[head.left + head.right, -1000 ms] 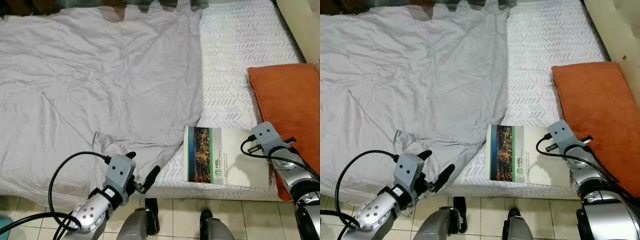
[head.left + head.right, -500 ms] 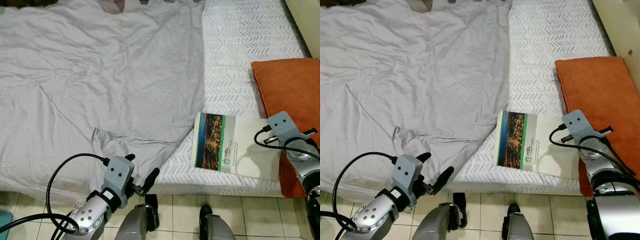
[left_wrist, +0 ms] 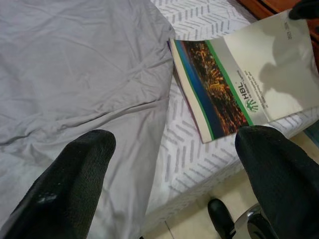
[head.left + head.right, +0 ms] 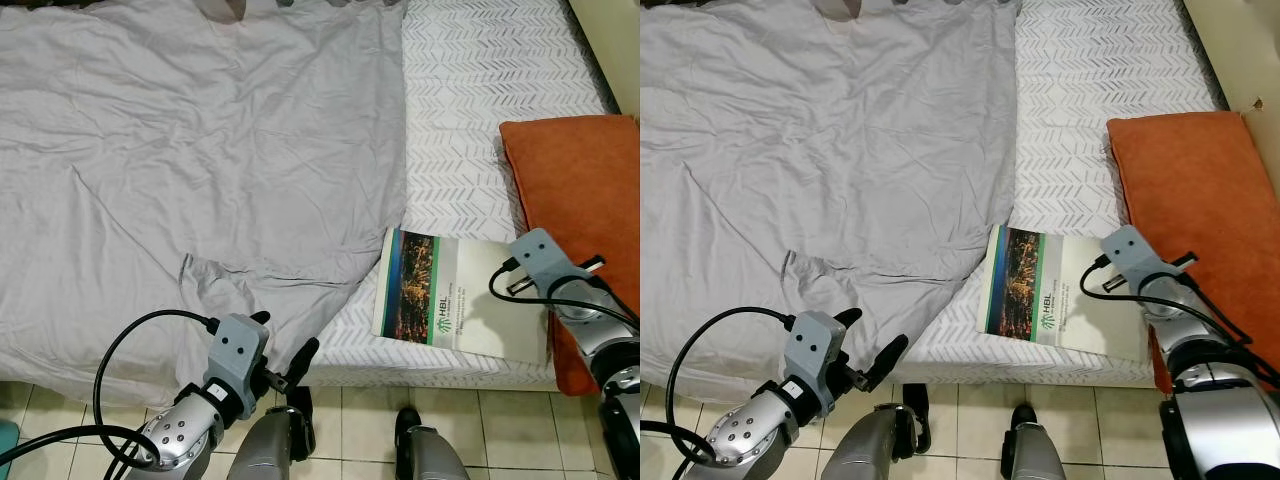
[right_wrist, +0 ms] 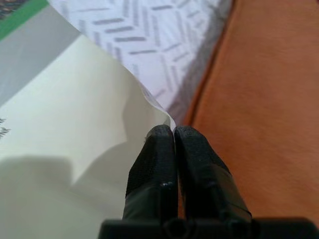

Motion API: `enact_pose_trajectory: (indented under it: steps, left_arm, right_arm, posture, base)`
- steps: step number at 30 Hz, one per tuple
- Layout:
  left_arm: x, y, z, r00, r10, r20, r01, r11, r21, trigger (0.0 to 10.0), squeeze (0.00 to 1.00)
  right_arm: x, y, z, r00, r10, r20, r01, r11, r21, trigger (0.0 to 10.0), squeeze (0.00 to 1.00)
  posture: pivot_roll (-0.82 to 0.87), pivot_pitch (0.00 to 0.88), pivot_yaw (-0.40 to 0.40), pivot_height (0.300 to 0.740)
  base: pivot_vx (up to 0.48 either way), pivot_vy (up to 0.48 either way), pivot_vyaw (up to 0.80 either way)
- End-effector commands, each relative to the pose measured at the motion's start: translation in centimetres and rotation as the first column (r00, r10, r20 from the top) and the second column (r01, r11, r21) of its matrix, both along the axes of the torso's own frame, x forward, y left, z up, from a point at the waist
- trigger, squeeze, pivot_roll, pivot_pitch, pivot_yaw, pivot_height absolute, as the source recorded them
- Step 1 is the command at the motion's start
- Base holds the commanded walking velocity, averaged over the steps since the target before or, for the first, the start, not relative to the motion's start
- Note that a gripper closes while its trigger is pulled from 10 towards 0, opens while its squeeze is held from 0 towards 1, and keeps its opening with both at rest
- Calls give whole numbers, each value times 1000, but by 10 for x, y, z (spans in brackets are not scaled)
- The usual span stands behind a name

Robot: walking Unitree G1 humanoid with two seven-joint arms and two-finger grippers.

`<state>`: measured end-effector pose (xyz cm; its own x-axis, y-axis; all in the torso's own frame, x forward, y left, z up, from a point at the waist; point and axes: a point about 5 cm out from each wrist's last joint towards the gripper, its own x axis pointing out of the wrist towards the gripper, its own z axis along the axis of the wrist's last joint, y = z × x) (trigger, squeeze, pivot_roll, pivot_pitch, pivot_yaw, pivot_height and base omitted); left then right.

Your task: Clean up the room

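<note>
A booklet (image 4: 450, 300) with a green stripe and a city photo lies near the front edge of the mattress (image 4: 480, 120), between the grey sheet (image 4: 200, 160) and the orange pillow (image 4: 580, 200). My right gripper (image 5: 173, 131) is shut on the booklet's pale corner (image 5: 149, 99) right beside the pillow, and that corner curls up a little. My left gripper (image 4: 284, 338) hangs open above the bed's front edge, in front of the grey sheet, holding nothing. In the left wrist view the booklet (image 3: 239, 74) lies ahead between the fingertips (image 3: 89, 149).
The crumpled grey sheet covers the left and middle of the bed. White patterned mattress shows at the right. A pale wall or headboard (image 4: 1240, 50) runs along the far right. Tiled floor (image 4: 350, 420) and my feet (image 4: 410, 430) lie below the bed edge.
The camera has shifted a little. The booklet has turned slightly askew to the bed edge, with the right gripper still on its corner. The left gripper stays open.
</note>
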<state>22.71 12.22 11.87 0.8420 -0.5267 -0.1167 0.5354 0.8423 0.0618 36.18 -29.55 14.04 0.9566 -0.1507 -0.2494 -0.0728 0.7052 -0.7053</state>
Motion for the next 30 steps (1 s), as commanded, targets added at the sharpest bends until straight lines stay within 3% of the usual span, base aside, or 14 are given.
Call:
enact_pose_trajectory:
  steps: [1, 4, 5, 6, 7, 8, 13, 21, 30]
  left_arm:
    - [-7, -2, -2, 1000, -1, -22, 0, 1000, -4, 10000, 0]
    - [-7, -1, -2, 1000, 3, -22, -3, 1000, -6, 10000, 0]
    - [-7, -1, -2, 1000, 5, -21, -5, 1000, -6, 10000, 0]
    - [-7, -1, -2, 1000, 6, -21, -6, 1000, -5, 10000, 0]
    - [-7, -1, -2, 1000, 7, -22, -8, 1000, -6, 10000, 0]
    - [-7, -1, -2, 1000, 8, -22, -8, 1000, -7, 10000, 0]
    - [-7, -1, -2, 1000, 11, -23, -11, 1000, -11, 10000, 0]
    - [-10, -2, -3, 999, 19, -30, -19, 1000, -22, 10000, 0]
    - [-10, -4, -5, 999, 19, -37, -20, 999, -27, 10000, 0]
  right_arm:
    - [-5, 3, -14, 997, 27, -69, -27, 1000, -6, 0, 400]
    - [-6, 3, -16, 996, 35, -85, -37, 999, -12, 0, 408]
    - [-6, 3, -16, 995, 38, -88, -39, 999, -17, 0, 471]
    - [-6, 3, -16, 995, 39, -90, -41, 999, -21, 0, 1000]
    - [-6, 3, -16, 995, 38, -90, -40, 999, -18, 0, 1000]
    - [-6, 3, -15, 996, 35, -88, -37, 999, -16, 10000, 1000]
    - [-5, 3, -13, 994, 53, -91, -59, 996, -61, 10000, 1000]
    - [5, 6, 12, 991, 136, -16, -137, 977, -164, 10000, 1000]
    - [10, 9, 26, 986, 154, 60, -146, 982, -117, 10000, 1000]
  posture:
    - [122, 480, 89, 740]
    - [122, 479, 87, 740]
    - [121, 479, 86, 740]
    - [121, 479, 86, 740]
    - [121, 477, 85, 740]
    - [120, 476, 84, 740]
    - [120, 477, 79, 740]
    - [112, 484, 71, 740]
    - [101, 487, 70, 740]
  base:
    - [0, 0, 0]
    - [0, 0, 0]
    - [0, 0, 0]
    - [0, 0, 0]
    - [0, 0, 0]
    - [0, 0, 0]
    - [0, 0, 0]
    - [0, 0, 0]
    - [0, 0, 0]
